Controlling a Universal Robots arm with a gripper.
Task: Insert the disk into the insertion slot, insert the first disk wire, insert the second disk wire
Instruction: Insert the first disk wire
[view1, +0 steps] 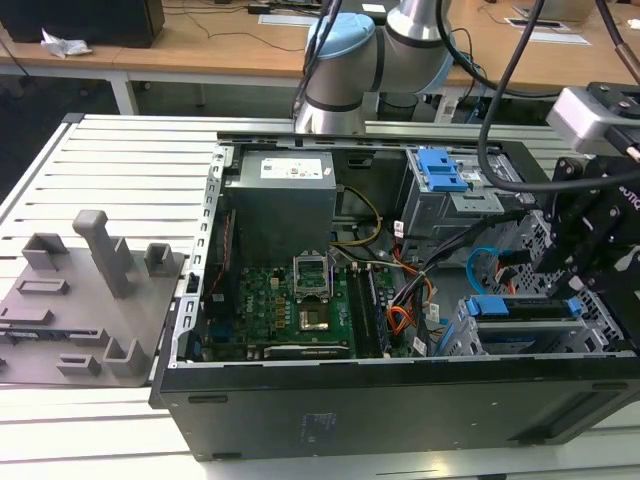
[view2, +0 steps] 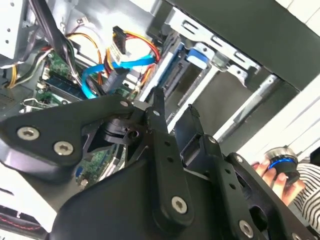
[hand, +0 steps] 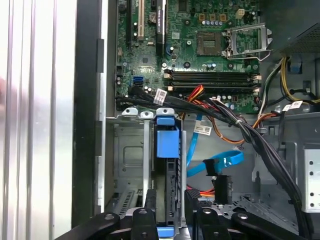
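- Sitting inside the open computer case (view1: 400, 400) on the tabletop (view1: 120, 160), the insertion slot (view1: 452, 338) already carries the disk (hand: 167, 142), so step one looks done.
- The claw (view2: 174, 102) hovers over the disk, spread and empty.
- The second disk wire (hand: 220, 162) loops just beside the disk, apparently unplugged; both wires seem left to do.

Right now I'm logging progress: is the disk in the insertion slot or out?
In: the disk sits between the insertion slot's silver walls; fully seated, cannot tell.

Bright, even indoor light with soft shadows
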